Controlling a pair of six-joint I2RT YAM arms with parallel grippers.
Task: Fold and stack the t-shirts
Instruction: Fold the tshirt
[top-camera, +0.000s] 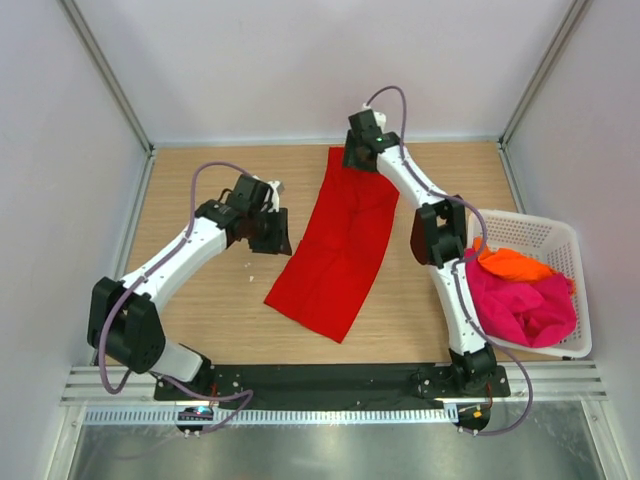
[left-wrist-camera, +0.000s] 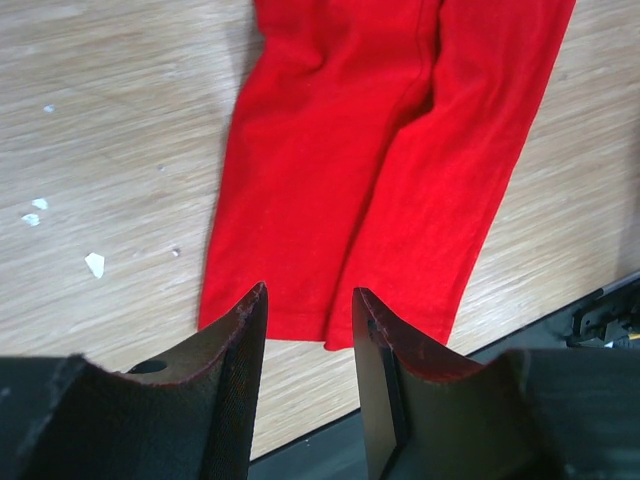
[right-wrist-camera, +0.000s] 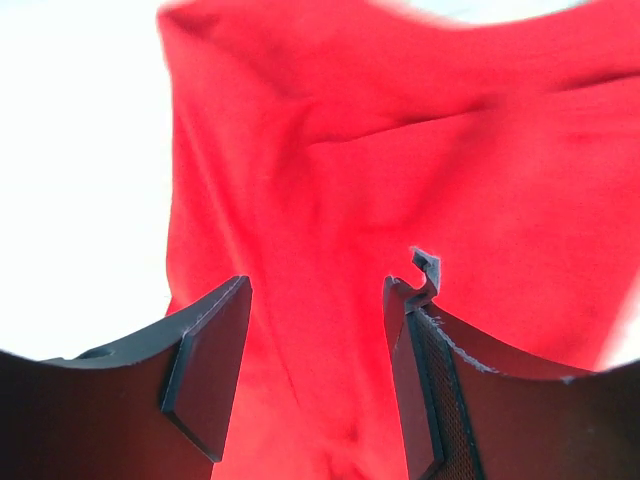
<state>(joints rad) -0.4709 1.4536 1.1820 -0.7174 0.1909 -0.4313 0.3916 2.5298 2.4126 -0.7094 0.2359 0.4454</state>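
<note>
A bright red t-shirt (top-camera: 340, 245) lies flat on the wooden table, folded into a long strip that runs diagonally from the far middle toward the near edge. My left gripper (top-camera: 276, 236) hovers just off the strip's left edge. In the left wrist view it (left-wrist-camera: 310, 300) is open, with bare wood between its fingers and the red t-shirt (left-wrist-camera: 380, 150) ahead. My right gripper (top-camera: 358, 160) is over the strip's far end. In the right wrist view it (right-wrist-camera: 318, 285) stands open above the red cloth (right-wrist-camera: 400, 150), gripping nothing. An orange t-shirt (top-camera: 510, 263) and a magenta-pink t-shirt (top-camera: 525, 305) lie crumpled in the basket.
A white lattice basket (top-camera: 540, 218) stands at the right side of the table, next to the right arm. A black strip (top-camera: 330, 378) runs along the near edge between the arm bases. Small white scraps (left-wrist-camera: 95, 264) lie on the wood left of the shirt.
</note>
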